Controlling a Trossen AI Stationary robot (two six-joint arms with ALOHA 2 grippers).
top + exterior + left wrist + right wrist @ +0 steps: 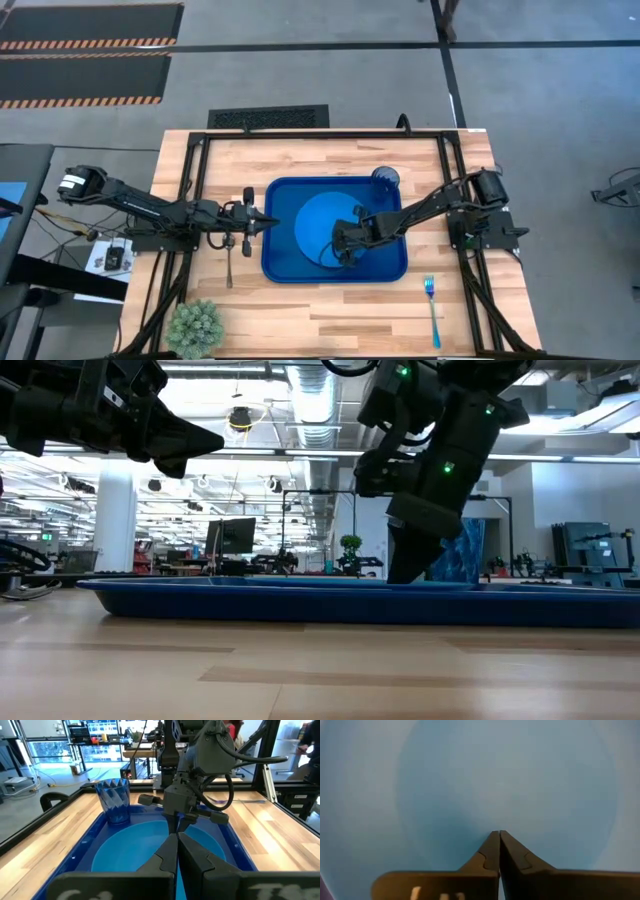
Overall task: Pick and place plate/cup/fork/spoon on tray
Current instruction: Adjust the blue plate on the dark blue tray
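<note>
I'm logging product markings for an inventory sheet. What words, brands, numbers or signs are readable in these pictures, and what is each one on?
None can be read.
Left claw, shut, beside the large dark blue rectangular plastic tray: pale marks on its mount, too blurred to read.
Right claw, shut over the flat round bright blue plate: pale marks, likewise illegible.
Small dark blue translucent cup, slim shiny blue metal fork, thin silvery metal spoon: no visible lettering.

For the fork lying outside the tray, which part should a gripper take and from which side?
Grip the fork at mid-handle, coming straight down from above with the fingers across its width. It lies flat on the bare table right of the tray, tines toward the tray's end, with nothing close around it. The right gripper is nearer.
</note>
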